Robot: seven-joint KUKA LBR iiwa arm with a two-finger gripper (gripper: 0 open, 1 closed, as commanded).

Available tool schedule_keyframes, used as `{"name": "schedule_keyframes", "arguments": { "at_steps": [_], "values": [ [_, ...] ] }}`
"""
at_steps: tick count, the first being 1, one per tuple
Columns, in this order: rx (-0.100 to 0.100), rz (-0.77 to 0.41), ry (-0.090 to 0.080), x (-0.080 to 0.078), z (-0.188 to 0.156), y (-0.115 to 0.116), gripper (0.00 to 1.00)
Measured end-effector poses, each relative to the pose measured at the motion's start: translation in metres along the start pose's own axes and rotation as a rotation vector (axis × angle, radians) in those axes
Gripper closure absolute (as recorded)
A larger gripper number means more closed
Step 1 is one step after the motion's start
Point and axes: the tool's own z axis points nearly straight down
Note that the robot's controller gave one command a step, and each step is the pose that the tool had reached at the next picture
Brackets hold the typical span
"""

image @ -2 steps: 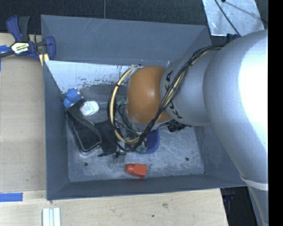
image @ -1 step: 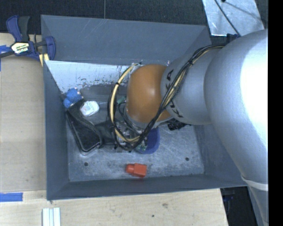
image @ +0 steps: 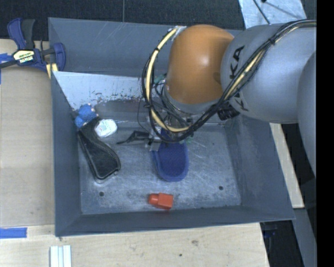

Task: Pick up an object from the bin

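My gripper (image: 157, 138) hangs under the arm's orange cover, low over the middle of the bin floor. Right beneath and in front of it lies a blue oval flat thing (image: 170, 162), its far end tucked under the gripper. A thin black piece (image: 131, 138) sticks out to the left at the gripper's base; I cannot tell whether it is a loose thing or part of the gripper. A small orange-red block (image: 160, 201) lies near the front wall.
At the left lie a long black pouch-like thing (image: 99, 156), a white round thing (image: 106, 128) and a small blue thing (image: 84, 115). The arm and its cables cover the bin's back right part.
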Motion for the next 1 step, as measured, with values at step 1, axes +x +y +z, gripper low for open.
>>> {"name": "schedule_keyframes", "arguments": {
  "at_steps": [1],
  "values": [
    [0.001, -0.025, 0.001, -0.01, -0.0586, -0.0047, 1.0]
  ]
}}
